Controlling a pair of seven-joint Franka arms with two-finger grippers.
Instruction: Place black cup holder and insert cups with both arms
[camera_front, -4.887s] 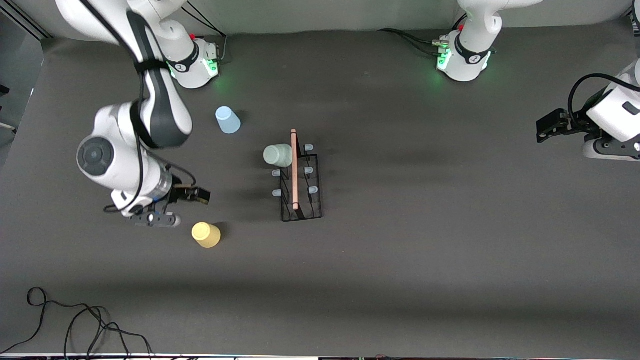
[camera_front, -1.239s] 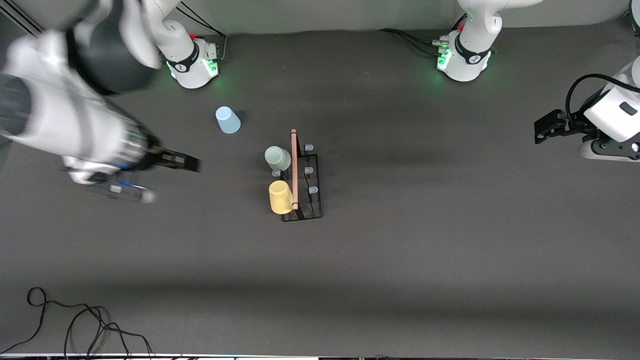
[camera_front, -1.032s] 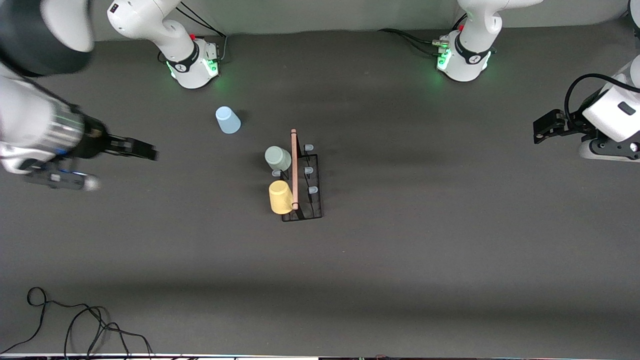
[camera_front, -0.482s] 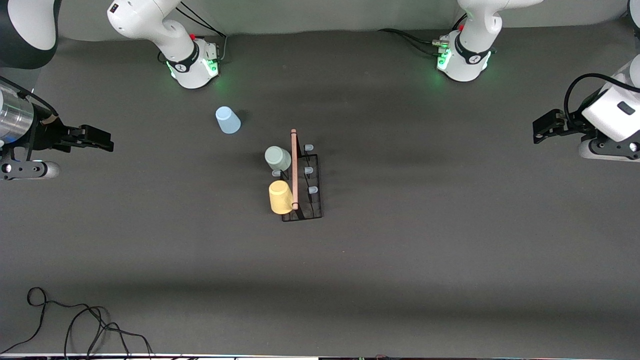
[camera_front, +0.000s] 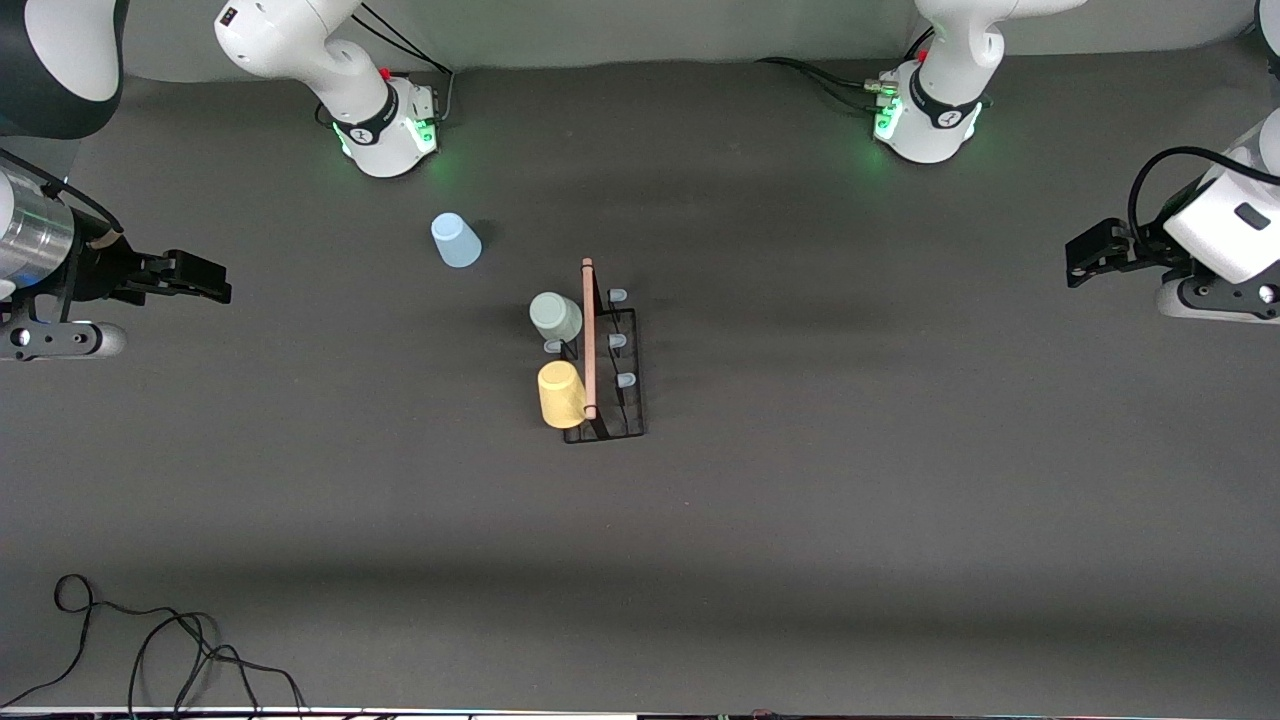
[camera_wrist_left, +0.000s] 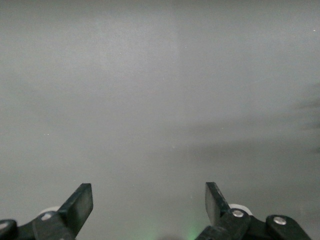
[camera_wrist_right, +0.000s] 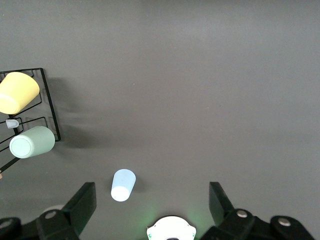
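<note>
From the front, a dark grey surface (camera_front: 800, 520) fills the frame, with a pale wall strip along the top and a loose black cable (camera_front: 150, 650) at lower left. The black cup holder (camera_front: 604, 375) stands at centre, its wooden handle (camera_front: 588, 340) running top to bottom of the frame. A mint cup (camera_front: 555, 316) and a yellow cup (camera_front: 561, 394) sit on its pegs; a blue cup (camera_front: 455, 240) stands apart, upper left of centre. The right pincer (camera_front: 200, 280) hangs at the left edge, the left pincer (camera_front: 1090, 255) at the right edge.

In the left wrist view, the left pincer (camera_wrist_left: 149, 205) gapes, empty, over bare grey.

In the right wrist view, the right pincer (camera_wrist_right: 152, 202) is spread wide, holding nothing.
</note>
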